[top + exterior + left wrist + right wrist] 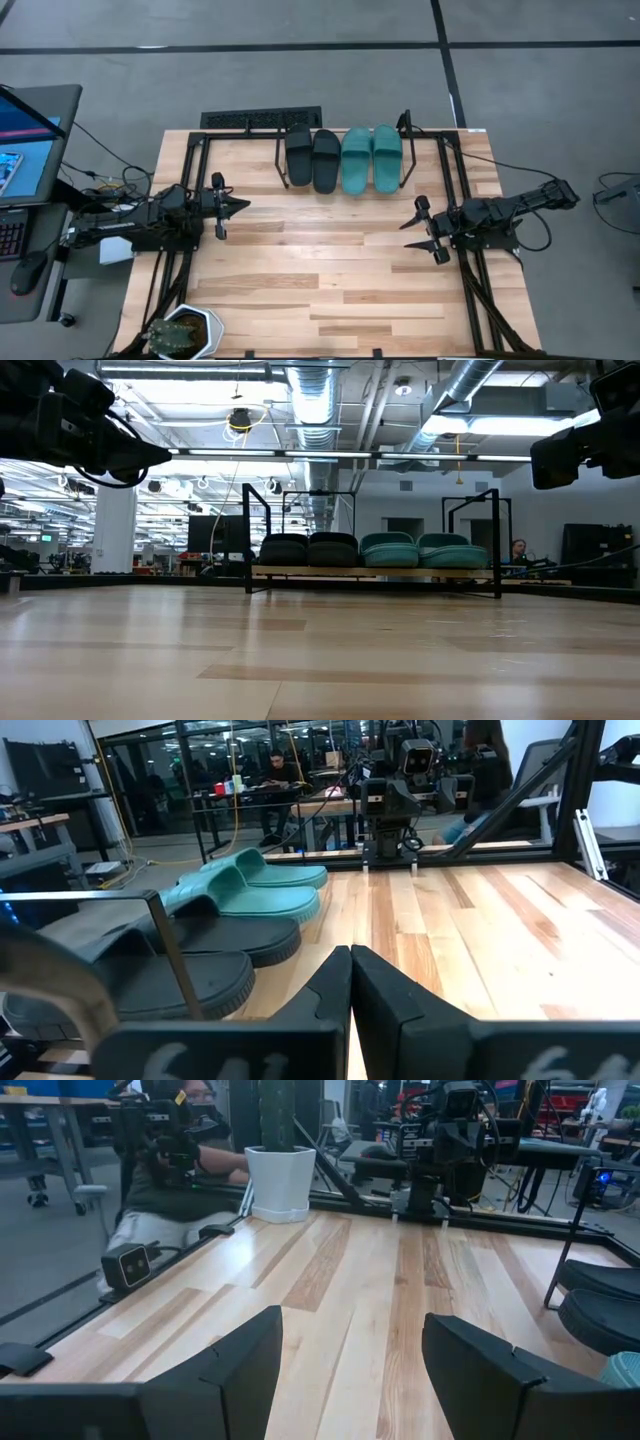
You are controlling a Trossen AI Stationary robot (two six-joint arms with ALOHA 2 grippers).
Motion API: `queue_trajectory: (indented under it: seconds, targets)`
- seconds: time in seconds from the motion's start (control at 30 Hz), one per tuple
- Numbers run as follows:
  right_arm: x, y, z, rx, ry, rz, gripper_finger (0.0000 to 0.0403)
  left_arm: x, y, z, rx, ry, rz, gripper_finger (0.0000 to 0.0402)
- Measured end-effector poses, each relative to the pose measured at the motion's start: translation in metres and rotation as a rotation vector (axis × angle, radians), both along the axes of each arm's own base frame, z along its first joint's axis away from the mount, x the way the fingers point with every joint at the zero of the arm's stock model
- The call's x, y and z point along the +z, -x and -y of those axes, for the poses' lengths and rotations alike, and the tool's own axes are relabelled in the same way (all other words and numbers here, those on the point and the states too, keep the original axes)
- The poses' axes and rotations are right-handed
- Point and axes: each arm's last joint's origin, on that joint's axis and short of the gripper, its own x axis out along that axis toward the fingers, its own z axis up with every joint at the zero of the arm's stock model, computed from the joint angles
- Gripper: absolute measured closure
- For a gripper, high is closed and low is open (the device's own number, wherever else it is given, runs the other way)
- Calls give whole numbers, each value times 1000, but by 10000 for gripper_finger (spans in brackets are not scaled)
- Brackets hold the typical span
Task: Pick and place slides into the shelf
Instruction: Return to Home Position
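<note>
Lined up on the shelf (497, 550) at the far edge of the counter (320, 290): two black slides (312, 158) toward the left, two teal slides (372, 158) toward the right. All four side by side between the two upright posts, neighbours touching, soles down, straps up. No slide off the shelf, so placing judged done; arms already pulled back, nothing left to finish.

Left pincer (350, 955) clenched on nothing, fingers pressed together, held above the counter's left side, well apart from the shelf. Right pincer (352, 1325) released, fingers partly spread with nothing between, above the right side, likewise well apart.

Judged light and soft, probably foam: likely to flex and squash under a hard squeeze, matte enough not to slip. Best taken by the wide strap, or across the sole's edges near mid-length, with a moderate close. Gripped at the heel end alone, likely to droop. Worth minding the thin rods when lifting out or setting in, easy to snag a sole on.

Also in sight: a flat black slotted grille (260, 118) just behind the shelf, and a potted plant (185, 335) at the near left corner.
</note>
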Motion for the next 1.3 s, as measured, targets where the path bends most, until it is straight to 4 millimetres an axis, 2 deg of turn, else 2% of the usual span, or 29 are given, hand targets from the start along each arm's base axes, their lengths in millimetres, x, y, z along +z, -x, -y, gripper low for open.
queue_trajectory:
  seconds: [1.3]
  targets:
    - [0,0,0,0,0,0,177,0,0,0,0,-4,0,401]
